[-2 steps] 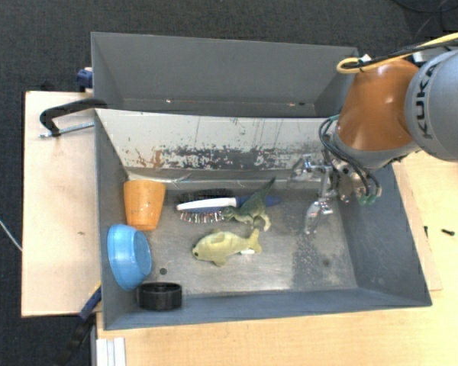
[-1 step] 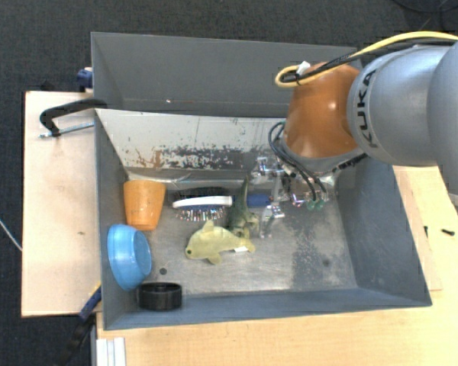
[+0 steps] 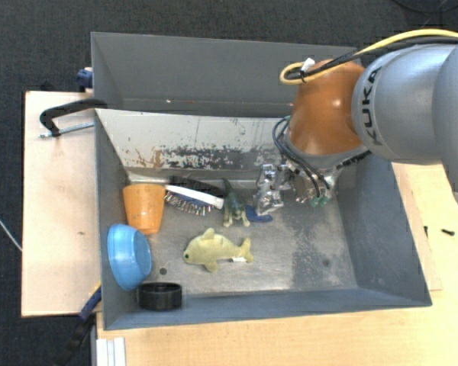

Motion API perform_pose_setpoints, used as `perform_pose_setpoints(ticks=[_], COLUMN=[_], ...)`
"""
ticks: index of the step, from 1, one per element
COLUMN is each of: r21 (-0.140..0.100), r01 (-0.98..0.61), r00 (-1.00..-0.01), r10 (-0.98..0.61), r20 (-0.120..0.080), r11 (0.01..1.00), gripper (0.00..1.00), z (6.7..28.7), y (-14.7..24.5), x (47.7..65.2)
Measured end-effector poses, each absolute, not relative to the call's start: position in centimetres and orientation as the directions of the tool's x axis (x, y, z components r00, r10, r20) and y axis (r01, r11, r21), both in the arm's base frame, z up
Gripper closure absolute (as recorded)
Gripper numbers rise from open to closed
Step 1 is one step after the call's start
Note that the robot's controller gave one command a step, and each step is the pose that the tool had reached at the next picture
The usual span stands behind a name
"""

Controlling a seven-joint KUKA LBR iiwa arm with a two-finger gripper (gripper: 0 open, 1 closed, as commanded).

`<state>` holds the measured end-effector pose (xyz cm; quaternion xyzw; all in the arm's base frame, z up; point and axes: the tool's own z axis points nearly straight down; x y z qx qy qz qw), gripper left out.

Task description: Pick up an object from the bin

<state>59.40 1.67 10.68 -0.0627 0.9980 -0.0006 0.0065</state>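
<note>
My gripper [image 3: 269, 197] hangs low over the bin floor near the back wall, right of centre, its metal fingertips pointing down. Just below its tips lies a small blue piece [image 3: 259, 216]. To the left of that stands a small green toy figure [image 3: 233, 209]. A black brush with a white handle [image 3: 194, 194] lies further left along the back wall. A yellow-green plush fish [image 3: 216, 251] rests on the floor in front of the gripper. Nothing shows between the fingers.
An orange cup [image 3: 143, 207] stands at the left wall, with a blue bowl [image 3: 128, 257] on its side in front of it and a black round lid [image 3: 159, 296] in the front left corner. The arm with its orange cover reaches in from the upper right.
</note>
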Motion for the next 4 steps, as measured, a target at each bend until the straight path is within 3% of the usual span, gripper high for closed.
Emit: perform_pose_setpoints(ticks=[1,2,3,4], r21=[0.001,-0.004,0.001,-0.008], r01=[-0.127,-0.125,-0.126,-0.536], r00=[-0.992,-0.992,-0.992,-0.844], r10=[-0.127,-0.125,-0.126,-0.536], r20=[-0.005,-0.006,-0.003,-0.01], r11=[0.992,0.992,0.992,0.844], gripper=[0.0,1.0,0.0,0.0], z=[10.3,10.6,10.3,7.4], y=[1.8,1.5,1.8,4.9], x=[59.1,59.2,59.1,57.3])
